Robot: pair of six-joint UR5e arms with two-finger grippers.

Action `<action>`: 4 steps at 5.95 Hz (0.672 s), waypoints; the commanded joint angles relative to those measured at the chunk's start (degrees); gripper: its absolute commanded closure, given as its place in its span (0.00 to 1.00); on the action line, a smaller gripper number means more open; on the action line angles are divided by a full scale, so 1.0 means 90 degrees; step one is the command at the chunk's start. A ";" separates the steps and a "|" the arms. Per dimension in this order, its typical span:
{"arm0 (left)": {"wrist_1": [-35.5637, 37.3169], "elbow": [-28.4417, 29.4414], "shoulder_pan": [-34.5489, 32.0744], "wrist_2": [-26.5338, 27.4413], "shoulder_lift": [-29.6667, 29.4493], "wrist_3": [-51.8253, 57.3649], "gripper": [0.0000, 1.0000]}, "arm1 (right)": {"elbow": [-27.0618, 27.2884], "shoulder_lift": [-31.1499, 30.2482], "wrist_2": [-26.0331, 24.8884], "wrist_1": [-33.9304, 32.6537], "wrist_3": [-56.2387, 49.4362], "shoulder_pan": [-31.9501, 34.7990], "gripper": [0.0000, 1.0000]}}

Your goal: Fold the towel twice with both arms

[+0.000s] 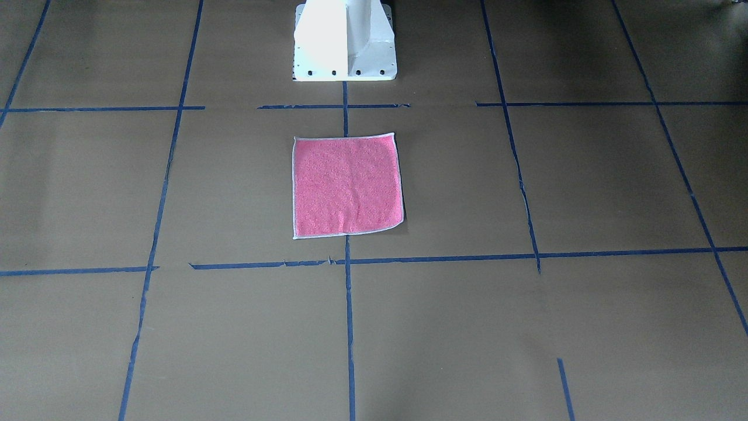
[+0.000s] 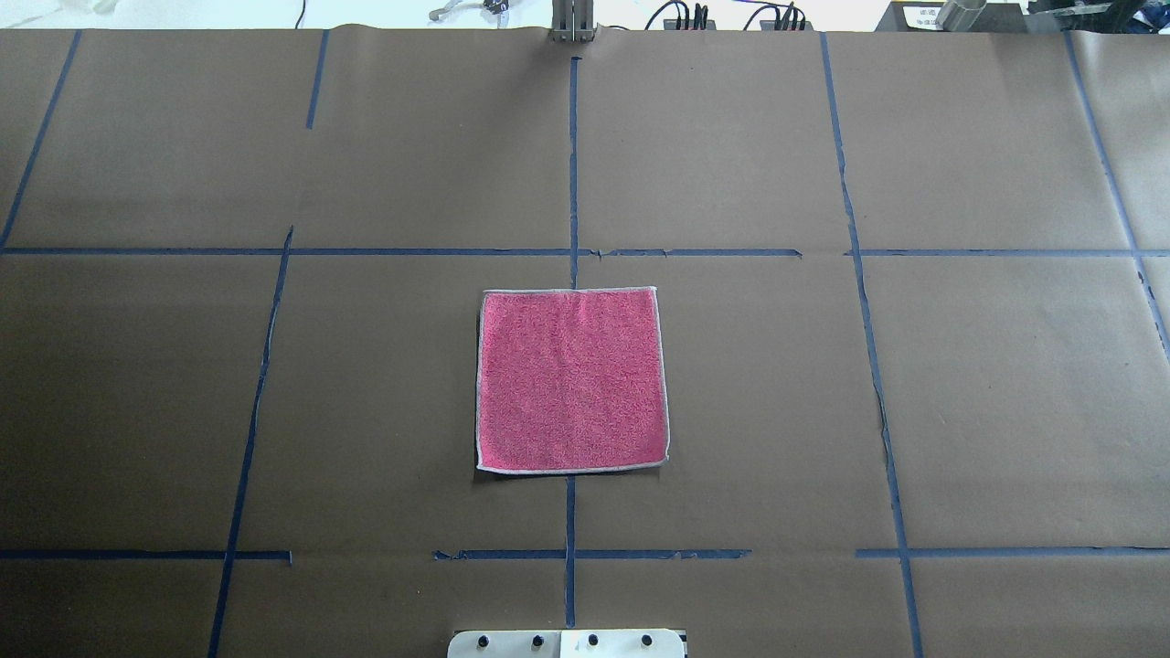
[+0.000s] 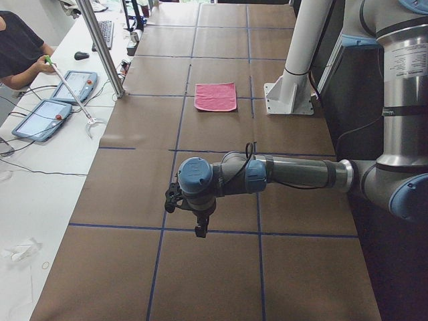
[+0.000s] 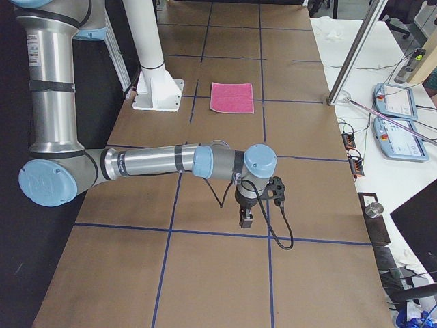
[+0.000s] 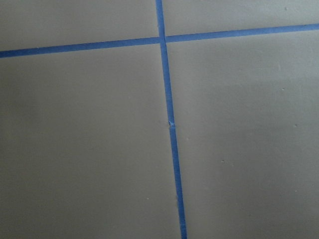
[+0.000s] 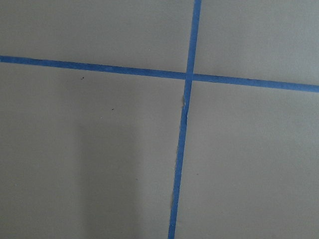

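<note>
The towel (image 2: 571, 379) lies flat and unfolded, pink side up with white edging, in the middle of the table in front of the robot base; it also shows in the front view (image 1: 347, 186) and both side views (image 3: 215, 97) (image 4: 232, 97). My left gripper (image 3: 200, 229) hangs above the table's left end, far from the towel, and shows only in the left side view. My right gripper (image 4: 246, 217) hangs above the right end, only in the right side view. I cannot tell if either is open or shut. Both wrist views show only bare paper and tape.
Brown paper with blue tape lines (image 2: 572, 174) covers the table. The white pedestal base (image 1: 345, 41) stands behind the towel. A metal pole (image 3: 100, 47) stands at the table's far edge. An operator (image 3: 17, 47) and tablets (image 3: 73, 83) are at a side desk.
</note>
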 commanded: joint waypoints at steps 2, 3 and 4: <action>-0.0053 -0.0103 0.0000 0.0031 0.0034 -0.0023 0.00 | 0.0000 -0.0025 0.0153 0.0001 -0.0001 -0.0010 0.00; -0.0073 -0.0123 0.0000 0.0031 0.0054 -0.0023 0.00 | 0.0029 -0.0015 0.0202 0.0001 0.0028 -0.0019 0.00; -0.0082 -0.0113 0.0000 0.0031 0.0064 -0.0023 0.00 | 0.0048 -0.0005 0.0270 0.0011 0.0038 -0.0087 0.00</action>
